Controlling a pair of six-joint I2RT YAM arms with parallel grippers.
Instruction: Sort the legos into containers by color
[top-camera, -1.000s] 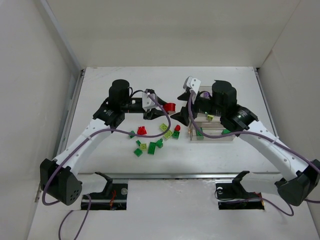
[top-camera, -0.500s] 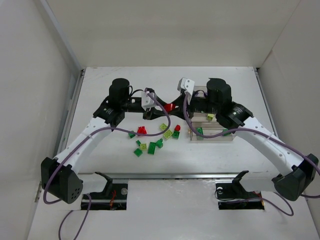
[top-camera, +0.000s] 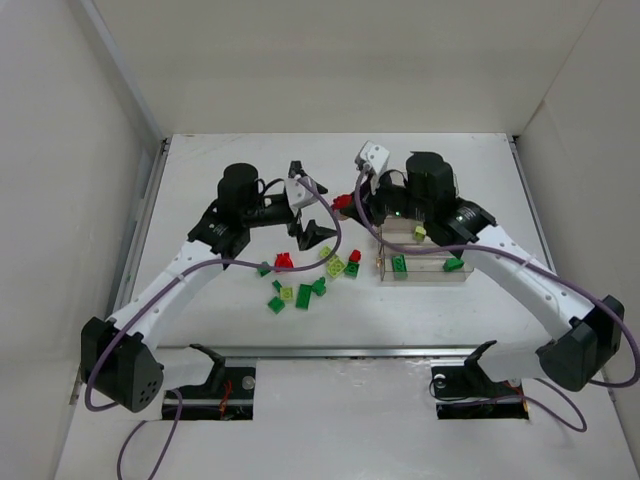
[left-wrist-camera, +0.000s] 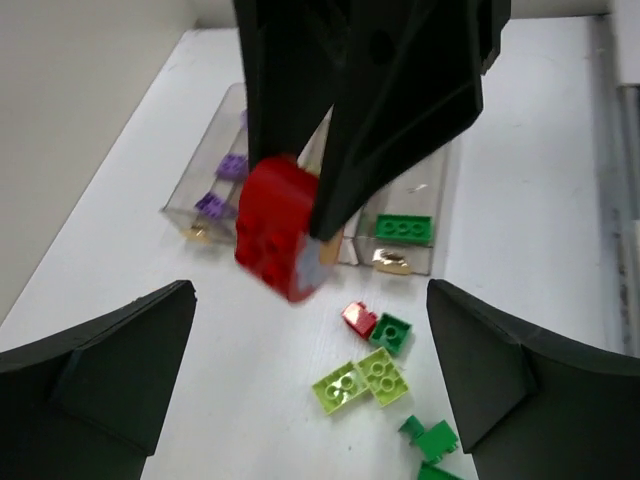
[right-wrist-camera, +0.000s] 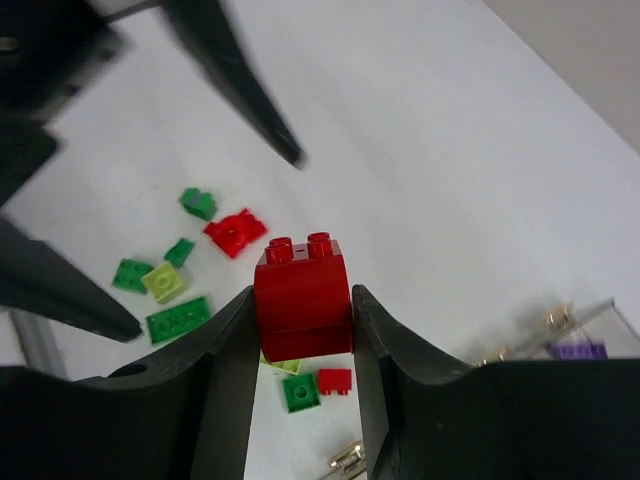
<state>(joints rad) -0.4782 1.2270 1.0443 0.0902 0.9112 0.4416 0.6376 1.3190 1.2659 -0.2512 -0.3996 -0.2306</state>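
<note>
White table (top-camera: 330, 322) is carrying about a dozen loose legos (top-camera: 305, 290), while the containers (top-camera: 432, 277) are holding only a few. The right gripper (right-wrist-camera: 302, 322) is pinching a red brick (right-wrist-camera: 300, 290) aloft; the left gripper (left-wrist-camera: 308, 330) is gaping wide, holding nothing. Most of the sorting is, by the look of it, waiting to be done.

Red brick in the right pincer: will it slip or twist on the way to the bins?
Probably stiff: the red brick looks like hard moulded plastic and keeps its shape in the right pincer. It may be slippery, since its faces look glossy. Twisting seems unlikely: both fingers press on flat side walls, with the studs facing sideways.
</note>
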